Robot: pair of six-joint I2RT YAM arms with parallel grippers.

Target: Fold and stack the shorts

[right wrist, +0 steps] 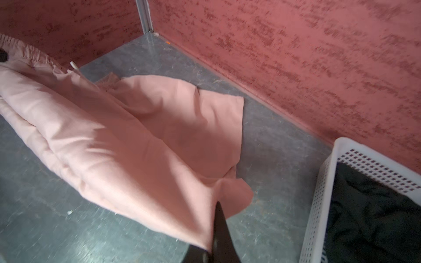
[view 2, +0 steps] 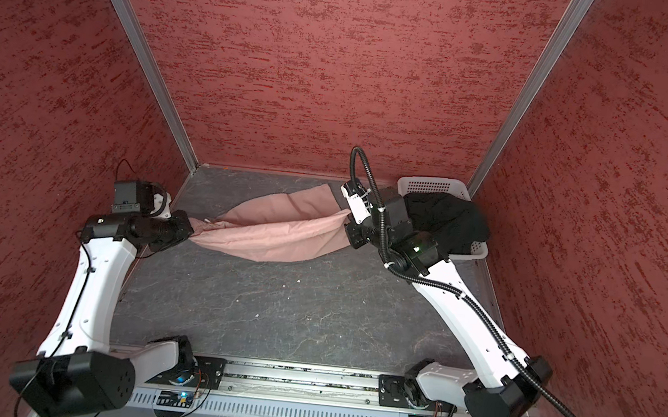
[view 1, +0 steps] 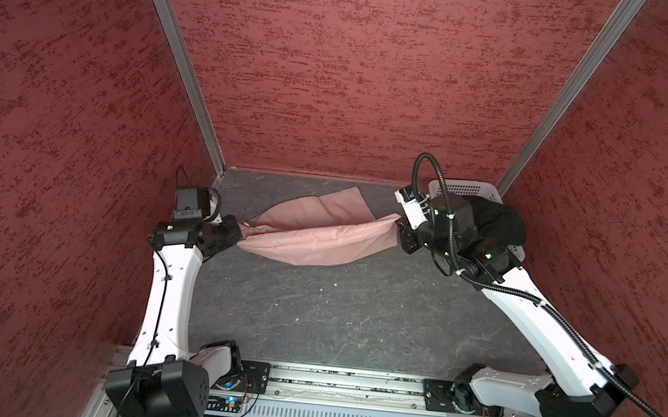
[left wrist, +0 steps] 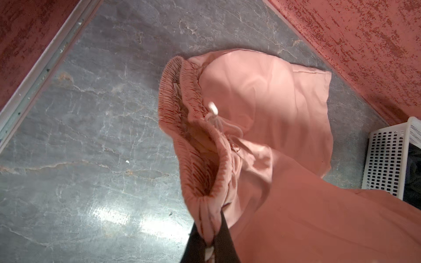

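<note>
The dusty pink shorts (view 1: pixel 317 239) (view 2: pixel 275 233) hang stretched between both grippers above the grey table, sagging in the middle, with one leg trailing on the table toward the back wall. My left gripper (view 1: pixel 240 236) (left wrist: pixel 210 239) is shut on the gathered waistband (left wrist: pixel 193 145). My right gripper (view 1: pixel 399 228) (right wrist: pixel 210 239) is shut on a leg hem of the pink shorts (right wrist: pixel 127 145). The black shorts (view 1: pixel 498 223) (view 2: pixel 444 220) (right wrist: pixel 369 216) lie heaped in the white basket at the back right.
The white perforated basket (view 1: pixel 463 188) (view 2: pixel 430 185) (right wrist: pixel 323 195) (left wrist: pixel 387 159) stands in the back right corner, just behind the right wrist. Red textured walls close in on the left, back and right. A metal rail (view 1: pixel 348 386) runs along the front.
</note>
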